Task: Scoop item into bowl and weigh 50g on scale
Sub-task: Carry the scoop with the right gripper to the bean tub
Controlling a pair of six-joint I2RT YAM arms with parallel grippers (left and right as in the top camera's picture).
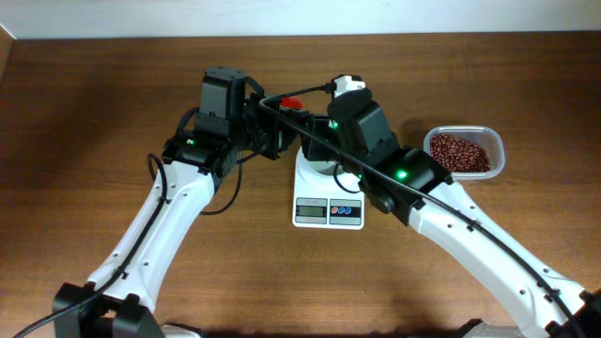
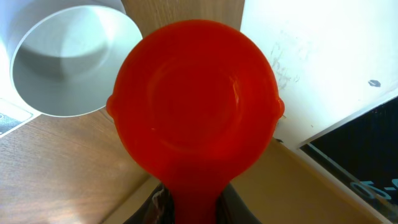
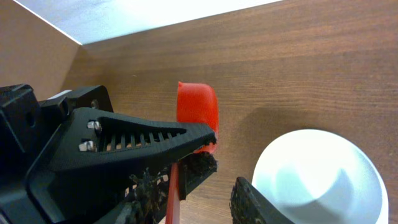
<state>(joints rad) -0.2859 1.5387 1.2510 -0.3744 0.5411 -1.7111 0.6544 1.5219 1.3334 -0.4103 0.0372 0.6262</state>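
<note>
From above: the scale [image 1: 328, 197] sits mid-table and both arms crowd over its back edge, so the white bowl [image 1: 313, 165] on top is mostly hidden. The beans [image 1: 459, 151] are all in the clear tub [image 1: 496, 150] off to the scale's right, well apart from it. A bit of the red scoop [image 1: 292, 100] pokes out just behind the scale.

Left wrist cam: the left claw [image 2: 189, 210] is pressed together on the scoop's handle. Scoop's empty, and so is the bowl (nothing weighed yet).

Right wrist cam: the right claw [image 3: 227, 160] has its jaws spread on either side of the scoop's handle. I can't see it actually pinching anything.

My read is that this is a scoop handover, before any scooping. Next the right claw needs a solid pinch on the handle before the left lets go. Then it's off to the tub right of the scale.
</note>
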